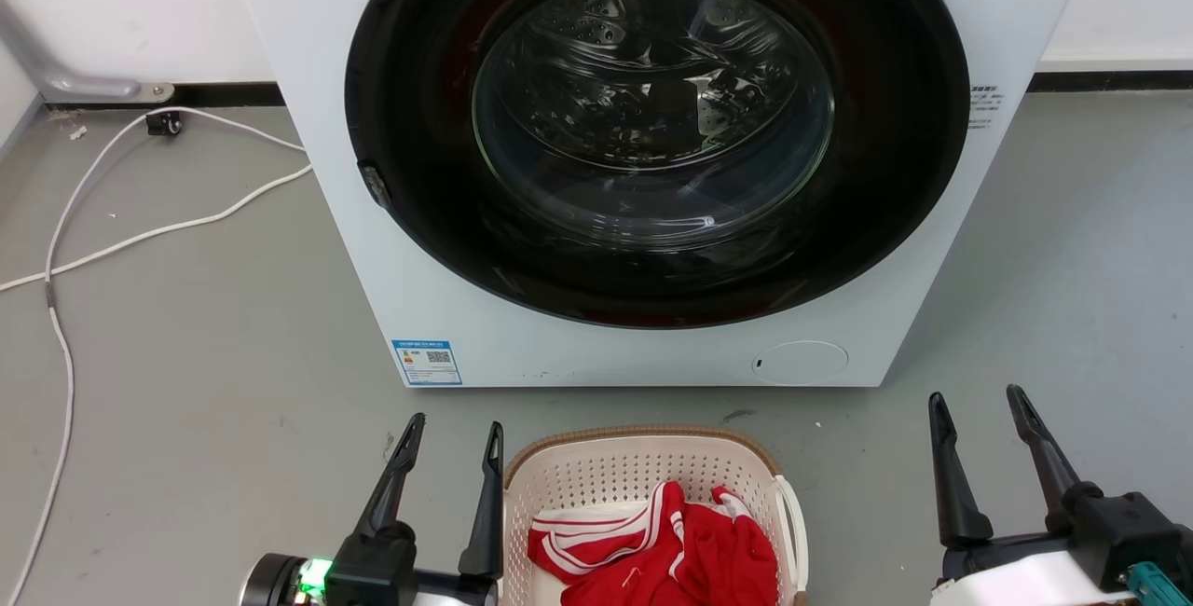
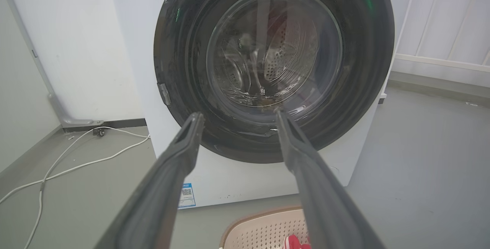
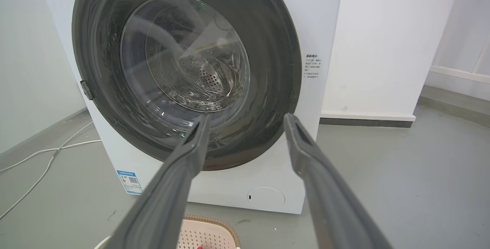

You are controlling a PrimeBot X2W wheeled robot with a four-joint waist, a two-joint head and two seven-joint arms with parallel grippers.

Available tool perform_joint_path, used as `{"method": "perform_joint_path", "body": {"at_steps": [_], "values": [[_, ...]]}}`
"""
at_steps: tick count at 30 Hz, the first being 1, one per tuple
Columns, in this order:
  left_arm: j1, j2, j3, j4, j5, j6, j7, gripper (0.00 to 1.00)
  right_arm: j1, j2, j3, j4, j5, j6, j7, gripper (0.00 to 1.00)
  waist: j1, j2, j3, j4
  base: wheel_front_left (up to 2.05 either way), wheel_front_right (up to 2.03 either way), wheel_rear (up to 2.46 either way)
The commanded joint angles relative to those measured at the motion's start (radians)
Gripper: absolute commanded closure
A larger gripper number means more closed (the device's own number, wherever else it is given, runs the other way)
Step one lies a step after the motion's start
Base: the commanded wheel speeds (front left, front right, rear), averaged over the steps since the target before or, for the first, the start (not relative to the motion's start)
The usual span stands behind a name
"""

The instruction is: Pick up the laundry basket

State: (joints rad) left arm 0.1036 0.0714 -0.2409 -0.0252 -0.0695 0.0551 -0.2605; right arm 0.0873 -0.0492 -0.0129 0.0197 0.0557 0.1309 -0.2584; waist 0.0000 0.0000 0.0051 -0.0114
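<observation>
The laundry basket [image 1: 643, 480] stands on the floor at the bottom centre of the head view, cream-white and perforated with a brown rim and a white handle on its right side. Red clothes with white stripes lie inside it. My left gripper [image 1: 454, 424] is open just left of the basket, its inner finger close to the rim. Well to the basket's right, my right gripper [image 1: 974, 398] is open too, with bare floor between. The basket's far rim also peeks into the left wrist view [image 2: 264, 222] and the right wrist view [image 3: 208, 233]. Nothing sits between either pair of fingers.
A white front-loading washer [image 1: 643, 345] with a shut dark round door stands right behind the basket. White cables [image 1: 140, 238] trail over the grey floor at the left. A white wall [image 3: 383, 49] and railing [image 2: 440, 49] lie to the right.
</observation>
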Motion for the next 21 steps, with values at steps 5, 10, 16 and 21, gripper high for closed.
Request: {"method": "perform_joint_path", "body": {"at_steps": [5, 10, 16, 21], "values": [[0.014, -0.012, 0.020, 0.005, 0.009, -0.020, -0.005, 0.00, 0.013, -0.002, 0.002, -0.002, 0.000, 0.000, -0.006, 0.00, 0.0000, 0.0000, 0.000, -0.001, 0.00, 0.00, 0.00], [0.015, -0.016, 0.027, 0.007, 0.012, -0.025, -0.005, 0.00, 0.014, -0.002, 0.001, -0.001, 0.003, 0.000, -0.007, 0.00, 0.0000, 0.0000, -0.001, 0.000, 0.00, 0.00, 0.00], [0.015, -0.020, 0.039, 0.003, 0.003, -0.026, -0.005, 0.00, 0.009, -0.002, -0.001, 0.002, 0.014, 0.000, -0.007, 0.00, 0.0000, 0.0000, 0.002, -0.002, 0.00, 0.00, 0.00], [0.002, -0.021, 0.045, 0.022, 0.011, -0.016, -0.005, 0.00, -0.005, -0.002, 0.000, 0.005, 0.002, 0.000, -0.004, 0.00, 0.0000, 0.0000, 0.030, -0.008, 0.00, 0.00, 0.00]]}}
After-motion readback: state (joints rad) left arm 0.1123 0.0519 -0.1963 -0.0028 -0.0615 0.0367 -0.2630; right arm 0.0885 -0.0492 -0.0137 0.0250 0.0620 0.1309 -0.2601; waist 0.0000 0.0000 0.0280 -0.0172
